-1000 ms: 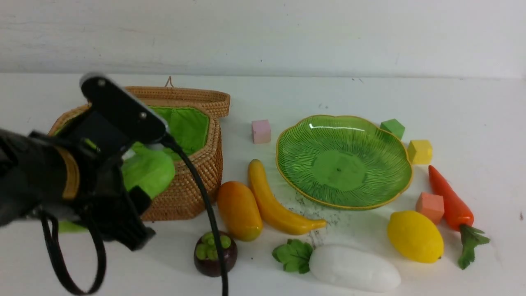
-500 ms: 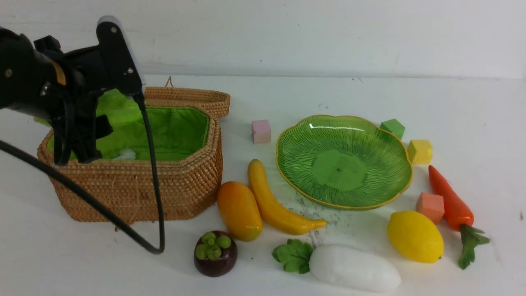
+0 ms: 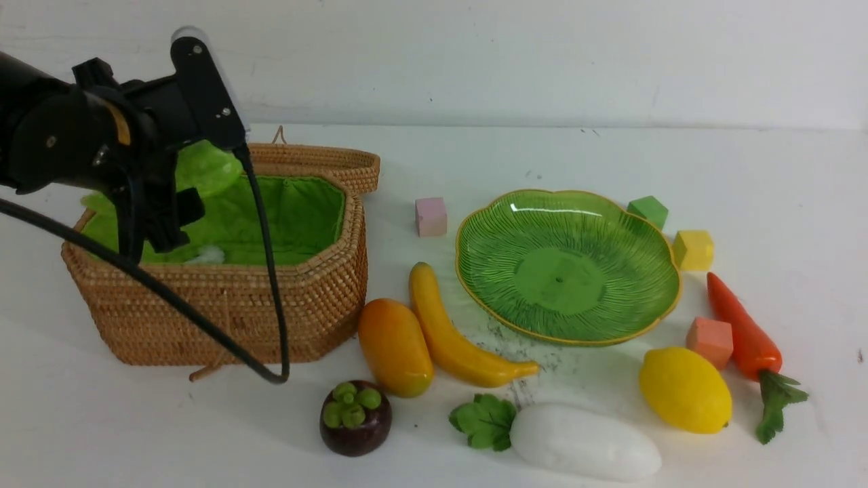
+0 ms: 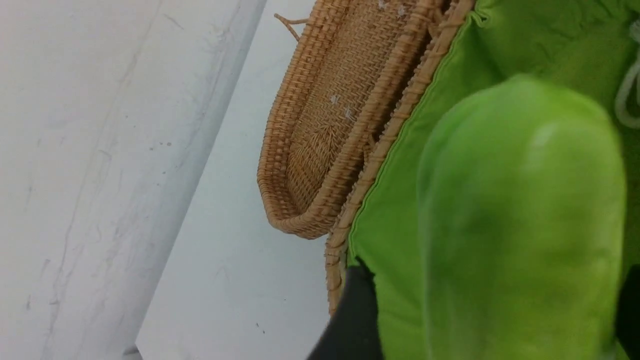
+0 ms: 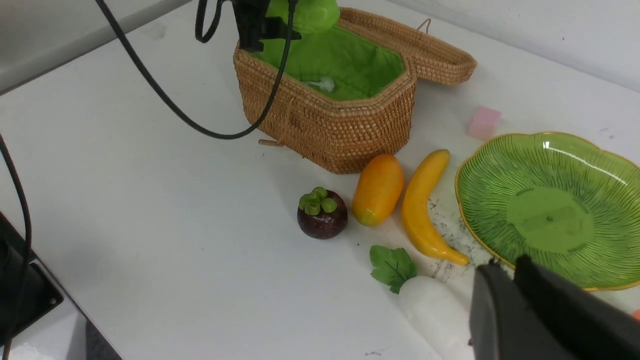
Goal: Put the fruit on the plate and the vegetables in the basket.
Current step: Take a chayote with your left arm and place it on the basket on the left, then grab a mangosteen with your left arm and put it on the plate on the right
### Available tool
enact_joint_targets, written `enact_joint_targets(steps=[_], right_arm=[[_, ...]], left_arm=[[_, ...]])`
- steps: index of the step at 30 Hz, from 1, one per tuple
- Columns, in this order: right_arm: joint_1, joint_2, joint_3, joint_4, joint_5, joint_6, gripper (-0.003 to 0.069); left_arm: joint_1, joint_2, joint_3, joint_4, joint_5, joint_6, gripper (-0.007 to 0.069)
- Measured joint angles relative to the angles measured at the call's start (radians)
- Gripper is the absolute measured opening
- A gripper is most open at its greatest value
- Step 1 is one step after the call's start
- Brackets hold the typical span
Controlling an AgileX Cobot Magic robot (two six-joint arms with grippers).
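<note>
My left gripper (image 3: 169,217) hangs over the open basket (image 3: 298,298). Its jaws stand open, and the green gourd (image 4: 520,225) lies between them with a gap showing beside one finger (image 4: 352,320). On the table in front lie the mango (image 3: 395,347), banana (image 3: 454,339), mangosteen (image 3: 354,417), white radish (image 3: 583,442), lemon (image 3: 685,390) and carrot (image 3: 742,329). The green plate (image 3: 569,264) holds nothing. My right gripper (image 5: 505,272) is shut and empty, hovering near the radish (image 5: 430,310) and the plate's rim (image 5: 462,220); the front view does not show it.
The basket's woven lid (image 3: 319,163) lies open behind it. Foam cubes sit around the plate: pink (image 3: 431,216), green (image 3: 647,210), yellow (image 3: 692,249) and salmon (image 3: 709,341). The left arm's black cable (image 3: 264,271) drapes over the basket's front. A white wall stands behind the table.
The left arm has lifted the gourd from in front of the basket to above its opening, then shifted slightly right. Its jaws have widened around the gourd.
</note>
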Motion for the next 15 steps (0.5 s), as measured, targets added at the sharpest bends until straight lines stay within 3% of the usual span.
enact_joint_targets(steps=[4,8,11,12,15], right_arm=[[0.000,0.000,0.000,0.000,0.000,0.000,0.0063],[0.000,0.000,0.000,0.000,0.000,0.000,0.0067],[0.000,0.000,0.000,0.000,0.000,0.000,0.0071],[0.000,0.000,0.000,0.000,0.001,0.000,0.0074],[0.000,0.000,0.000,0.000,0.009,0.000,0.0076]], left_arm=[[0.000,-0.046,0.000,-0.007,0.031,-0.048,0.0659],[0.000,-0.112,0.000,-0.080,0.076,-0.068,0.0623],[0.000,-0.165,0.000,-0.225,0.113,-0.110,0.0580],[0.000,-0.199,-0.002,-0.351,0.156,-0.165,0.0540],[0.000,-0.224,-0.002,-0.577,0.251,-0.230,0.0444]])
